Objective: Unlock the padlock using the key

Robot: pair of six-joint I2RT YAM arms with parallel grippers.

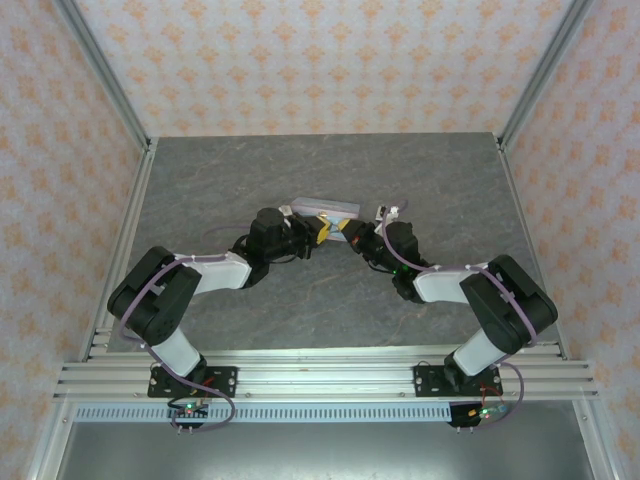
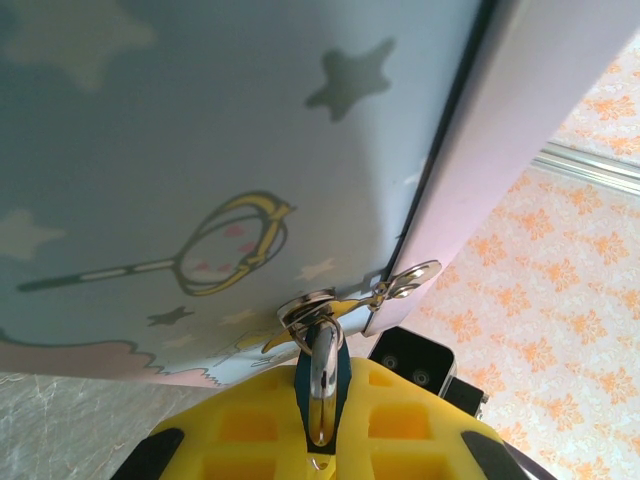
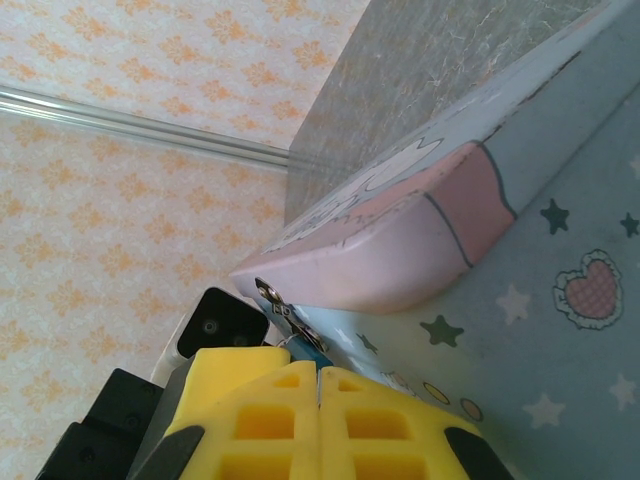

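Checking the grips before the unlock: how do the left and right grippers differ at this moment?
The left gripper is clamped on the padlock, whose shackle shows between its yellow fingers; the right gripper has its fingers pressed flush, with nothing visible between them. The left gripper reaches in from the left, the right gripper from the right. Both are shut, at the hasp of the tin.
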